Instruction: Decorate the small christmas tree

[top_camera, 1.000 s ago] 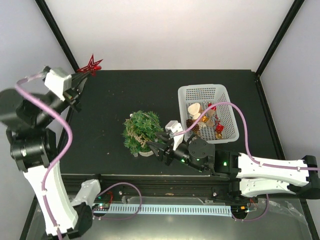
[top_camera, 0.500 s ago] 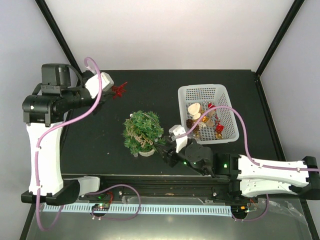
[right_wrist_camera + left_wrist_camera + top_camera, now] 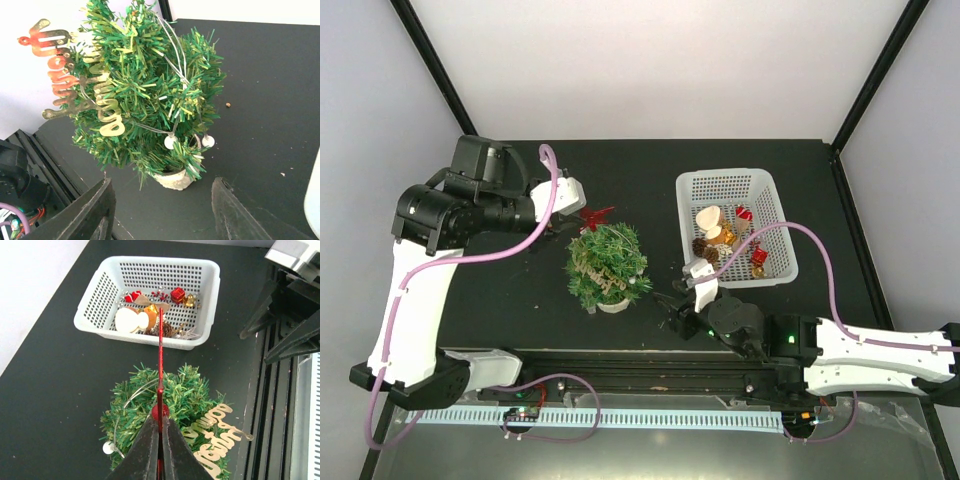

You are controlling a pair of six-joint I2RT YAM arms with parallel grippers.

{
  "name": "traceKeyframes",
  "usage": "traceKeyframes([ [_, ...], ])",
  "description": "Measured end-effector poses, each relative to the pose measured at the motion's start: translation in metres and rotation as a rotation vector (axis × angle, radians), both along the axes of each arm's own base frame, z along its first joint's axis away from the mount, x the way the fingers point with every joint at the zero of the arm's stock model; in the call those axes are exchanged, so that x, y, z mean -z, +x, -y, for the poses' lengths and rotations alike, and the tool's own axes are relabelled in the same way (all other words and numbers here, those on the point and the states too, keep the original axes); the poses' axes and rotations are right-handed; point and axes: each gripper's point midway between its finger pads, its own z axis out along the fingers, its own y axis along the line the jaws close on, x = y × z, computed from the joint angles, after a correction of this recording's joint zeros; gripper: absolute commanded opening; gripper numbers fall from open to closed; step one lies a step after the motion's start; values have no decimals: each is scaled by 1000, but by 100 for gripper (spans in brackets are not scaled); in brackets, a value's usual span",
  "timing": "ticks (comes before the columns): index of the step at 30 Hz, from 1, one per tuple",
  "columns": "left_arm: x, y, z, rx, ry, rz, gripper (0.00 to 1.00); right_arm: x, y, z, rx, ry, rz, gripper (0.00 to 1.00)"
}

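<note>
We see the white basket point(image 3: 720, 176) with ornaments point(image 3: 725, 235) left, the small christmas tree point(image 3: 607, 265) beside it wearing a gold sign point(image 3: 107, 107) — the left gripper point(image 3: 160, 427) pinches a red star point(image 3: 160, 365) over its top, apparently unseated; the right gripper point(image 3: 672, 303) gapes empty.

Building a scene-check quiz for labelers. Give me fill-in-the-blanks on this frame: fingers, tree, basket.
1. The left fingers are shut on a ____ star above the small christmas tree.
2. The right fingers stand ____, holding nothing, facing the tree's pale base.
3. In the top view, the white basket of ornaments sits to the tree's ____.
Missing words: red; open; right.
</note>
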Motion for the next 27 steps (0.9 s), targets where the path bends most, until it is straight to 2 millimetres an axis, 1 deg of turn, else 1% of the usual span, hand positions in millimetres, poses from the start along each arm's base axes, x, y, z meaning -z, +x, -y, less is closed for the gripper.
traceKeyframes([
  [4,8,1,1,-5,21,-18,2,3,0,4,8,-10,-1,55],
  [19,13,2,6,8,30,-35,1,9,1,7,20,-16,-17,54],
  [27,26,3,10,24,45,-68,2,12,1,8,22,-22,-24,54],
])
